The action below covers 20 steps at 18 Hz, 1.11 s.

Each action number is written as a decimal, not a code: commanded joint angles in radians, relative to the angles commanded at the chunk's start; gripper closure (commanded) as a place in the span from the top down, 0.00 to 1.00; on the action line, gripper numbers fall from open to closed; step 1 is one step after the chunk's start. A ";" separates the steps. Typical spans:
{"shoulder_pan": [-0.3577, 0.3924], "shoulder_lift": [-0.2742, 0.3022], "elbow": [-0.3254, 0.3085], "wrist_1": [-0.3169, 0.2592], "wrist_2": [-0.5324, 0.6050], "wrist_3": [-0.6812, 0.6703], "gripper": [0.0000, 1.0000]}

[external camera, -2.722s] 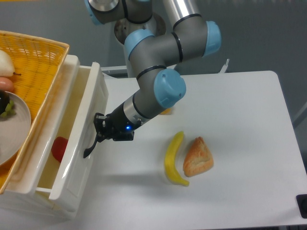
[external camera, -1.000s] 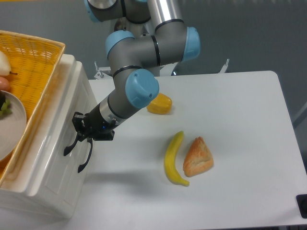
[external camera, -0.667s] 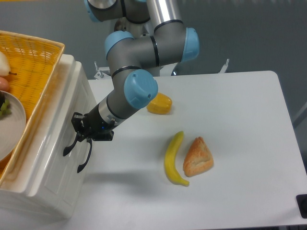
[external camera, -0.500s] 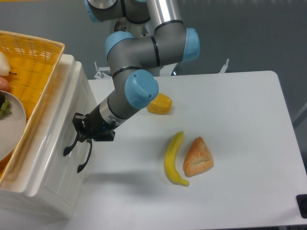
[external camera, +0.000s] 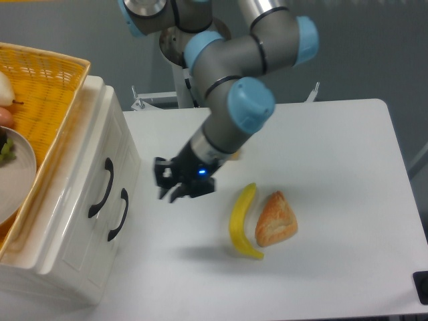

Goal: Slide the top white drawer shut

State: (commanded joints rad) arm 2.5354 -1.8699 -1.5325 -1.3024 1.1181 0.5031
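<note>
Two black handles show on the white cabinet [external camera: 80, 221] at the left; the top white drawer [external camera: 100, 180] sits flush with the cabinet face, so the closing looks done. The gripper [external camera: 166, 189] hangs over the table [external camera: 334, 154], apart from the drawer front, its fingers a little apart and holding nothing. Bare tabletop lies between it and the cabinet; the banana [external camera: 242, 221] and pastry [external camera: 275, 219] lie just to its other side, narrowing room there.

No readable text, label, brand, number or sign anywhere in the camera view.
</note>
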 joint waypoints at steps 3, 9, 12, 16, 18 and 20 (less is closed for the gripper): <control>0.049 -0.005 0.011 0.008 0.072 0.029 0.55; 0.158 -0.024 0.017 0.066 0.189 0.231 0.92; 0.183 -0.032 0.017 0.100 0.207 0.277 0.99; 0.197 -0.055 0.019 0.129 0.325 0.475 1.00; 0.197 -0.078 0.022 0.149 0.423 0.590 1.00; 0.209 -0.098 0.023 0.178 0.477 0.662 1.00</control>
State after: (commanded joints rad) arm 2.7442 -1.9680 -1.5095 -1.1245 1.5951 1.1655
